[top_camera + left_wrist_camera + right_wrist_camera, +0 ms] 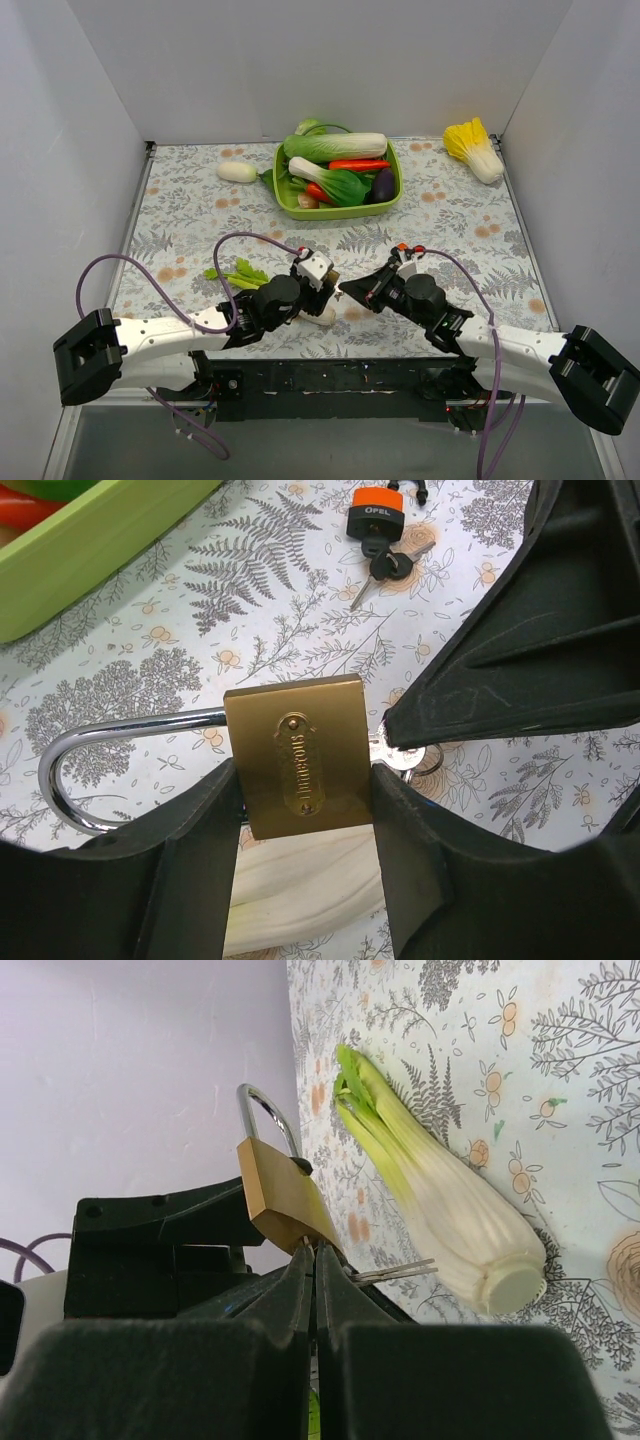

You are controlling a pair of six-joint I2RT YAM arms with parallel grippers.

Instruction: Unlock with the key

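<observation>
My left gripper [318,272] [305,790] is shut on the sides of a brass padlock [300,755] with a silver shackle [75,750] and holds it off the table. My right gripper [350,288] [315,1255] meets the padlock's bottom [285,1195], its fingers [500,680] pressed together on a small silver key [400,755] at the keyhole. Spare keys on its ring [395,1272] stick out sideways. A small orange-red padlock [375,515] lies on the cloth further off, with a black-headed key bunch [385,565] next to it.
A celery-like stalk [235,273] [440,1210] lies under the held padlock. A green tray [285,200] of vegetables stands at the back centre. A white radish [237,171] is left of it, a yellow cabbage [475,148] at the back right. White walls enclose the table.
</observation>
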